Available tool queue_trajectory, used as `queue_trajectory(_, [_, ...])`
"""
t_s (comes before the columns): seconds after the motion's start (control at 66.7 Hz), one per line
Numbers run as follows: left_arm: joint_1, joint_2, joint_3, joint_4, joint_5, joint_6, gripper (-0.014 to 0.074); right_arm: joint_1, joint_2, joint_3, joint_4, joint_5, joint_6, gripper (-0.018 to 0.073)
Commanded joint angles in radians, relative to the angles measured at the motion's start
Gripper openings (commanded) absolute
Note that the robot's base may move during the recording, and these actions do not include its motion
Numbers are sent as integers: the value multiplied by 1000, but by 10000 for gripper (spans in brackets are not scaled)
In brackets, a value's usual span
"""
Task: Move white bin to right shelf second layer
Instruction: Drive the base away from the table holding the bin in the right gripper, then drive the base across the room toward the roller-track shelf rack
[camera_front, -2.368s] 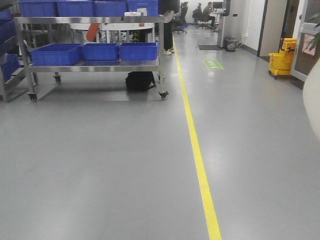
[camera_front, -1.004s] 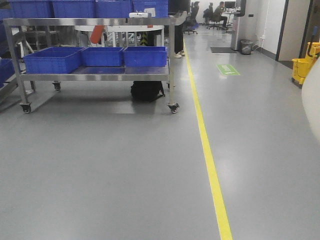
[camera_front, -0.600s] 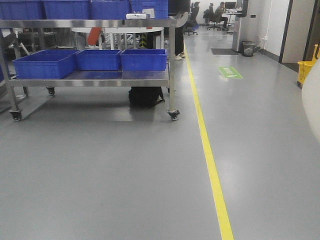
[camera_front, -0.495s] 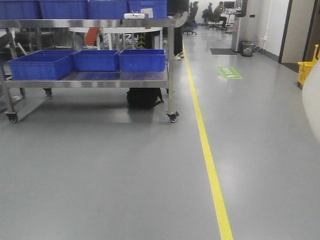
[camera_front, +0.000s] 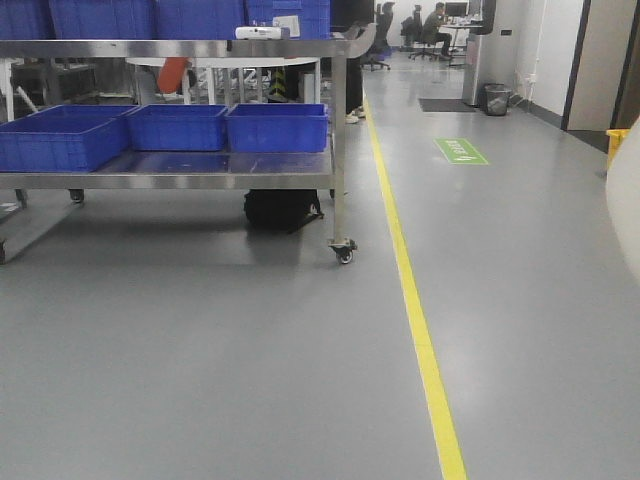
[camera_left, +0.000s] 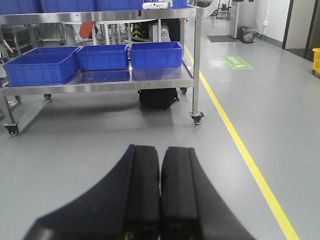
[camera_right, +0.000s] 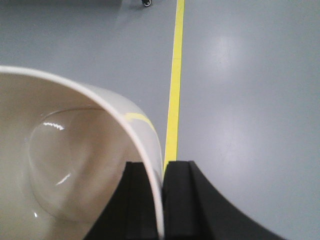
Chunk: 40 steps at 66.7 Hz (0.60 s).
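The right gripper (camera_right: 159, 172) is clamped on one wall of the white bin (camera_right: 65, 160), one finger inside the rim and one outside. The empty tub hangs to its left, above the floor. The left gripper (camera_left: 160, 155) has its fingers pressed together on nothing. A pinch on one thin, glossy wall looks weak to me: a jolt or sharp turn of the base could let the bin slide or twist out. Far left, a steel cart (camera_front: 338, 120) with blue crates (camera_front: 277, 127) stands beside a yellow floor line (camera_front: 420, 340); passing close risks a knock. That cart is a shelf on wheels.
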Motion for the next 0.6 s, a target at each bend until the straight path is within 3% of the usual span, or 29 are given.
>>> queue_trajectory(0.0, [-1, -15, 37, 0, -87, -3, 85, -8, 0, -31, 5, -93, -4, 94])
queue_trajectory(0.585, [-1, -15, 37, 0, -87, -3, 85, -8, 0, -31, 5, -93, -4, 94])
